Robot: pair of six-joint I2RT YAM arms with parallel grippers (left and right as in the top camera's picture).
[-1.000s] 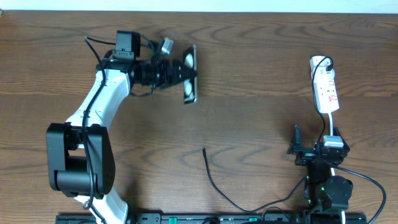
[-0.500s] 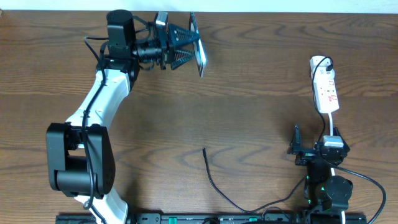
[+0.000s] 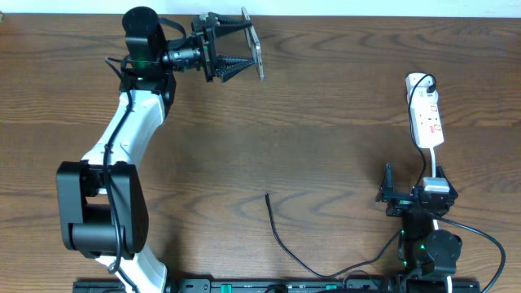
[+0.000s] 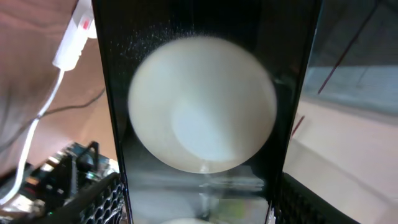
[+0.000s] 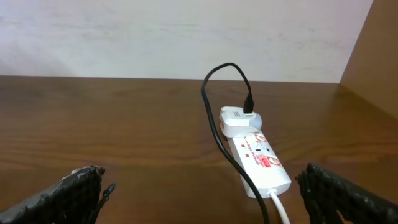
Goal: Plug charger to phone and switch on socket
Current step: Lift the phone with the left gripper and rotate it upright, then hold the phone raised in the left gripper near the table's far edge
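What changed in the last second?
The left gripper, clamped on the phone throughout, swung it toward the table's far edge, and the wrist turned as it went. Nothing was newly grasped or released. The charger with its loose tip, the socket and the open right gripper are where they were.

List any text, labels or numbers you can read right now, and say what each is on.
No text can be read in any view.
On the socket: red print and marks, too small to read.
On the phone: a blurred white circle on the black face, with no lettering that can be made out.
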